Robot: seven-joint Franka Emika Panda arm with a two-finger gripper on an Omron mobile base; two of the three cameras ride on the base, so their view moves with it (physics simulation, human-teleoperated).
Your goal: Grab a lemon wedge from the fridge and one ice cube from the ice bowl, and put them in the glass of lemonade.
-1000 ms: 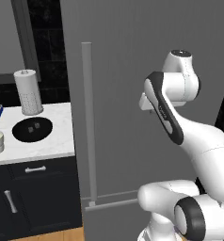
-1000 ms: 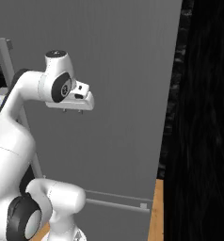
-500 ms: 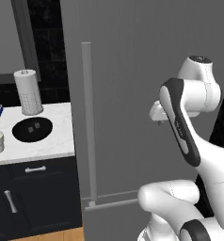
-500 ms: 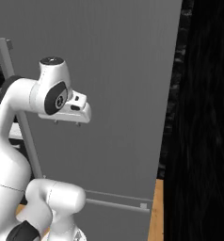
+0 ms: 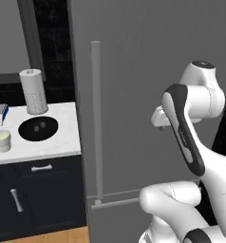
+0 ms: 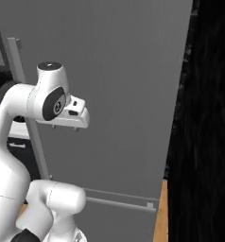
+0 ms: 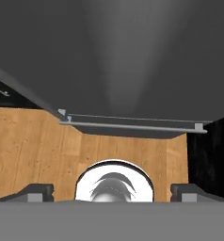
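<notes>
The gripper [image 7: 112, 190] hung in front of the closed fridge [image 5: 148, 71], its two dark fingertips [image 7: 36, 190] spread wide apart with nothing between them. In the hand view it looked down the grey door to a horizontal bar at the door's foot and the wooden floor [image 7: 34, 146] below. The hand [image 6: 69, 116] stood out from the door's middle, well to the right of the handle [image 5: 97, 123].

The bowl [image 5: 38, 128] lay well to the left of the gripper, on the worktop [image 5: 48, 147] near its right edge and just in front of the paper-towel roll [image 5: 33, 91]. Two small pale cubes sat in it. The glass [image 5: 1, 140] stood near the worktop's left, toward its front edge, apart from the bowl. The wedge could not be seen with the door shut.

The worktop was white and smooth, over dark cabinets with pale bar handles. The fridge door was flat, matt grey; its handle a long upright grey bar. The bowl was round, shallow and black; the glass short, pale and translucent; the roll a tall white perforated cylinder. A dark wall [image 6: 209, 118] rose to the right of the fridge.
</notes>
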